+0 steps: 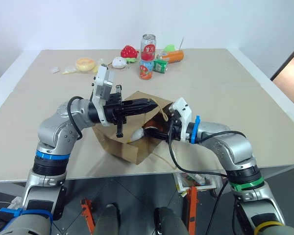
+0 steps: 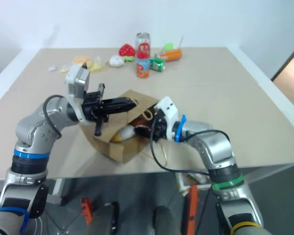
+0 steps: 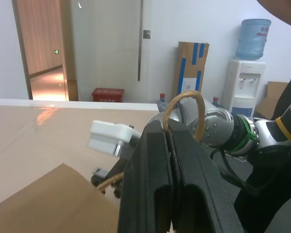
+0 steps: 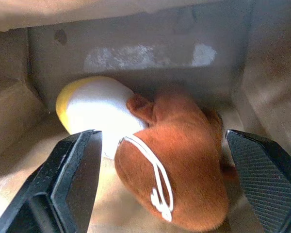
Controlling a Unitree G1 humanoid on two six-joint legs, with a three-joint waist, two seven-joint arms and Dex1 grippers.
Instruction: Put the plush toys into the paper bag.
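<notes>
Tan table [image 1: 225,93] held a paper bag [image 1: 132,147] at centre; left gripper [image 1: 154,104] pinched its cord handle [image 3: 186,104]; right gripper [image 4: 162,182] spread wide inside, brown toy [image 4: 179,170] between fingers, egg toy [image 4: 99,116] at ten o'clock.

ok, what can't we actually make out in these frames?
- Brown plush toy: in the head views, hidden by the paper bag wall and the right gripper.
- Yellow-and-white egg toy: in the right wrist view its near side is covered by the brown toy; whether they touch is unclear.
- Bag handle: in the left wrist view its lower part vanishes between the shut left gripper fingers.
- Can label: too small to read.
</notes>
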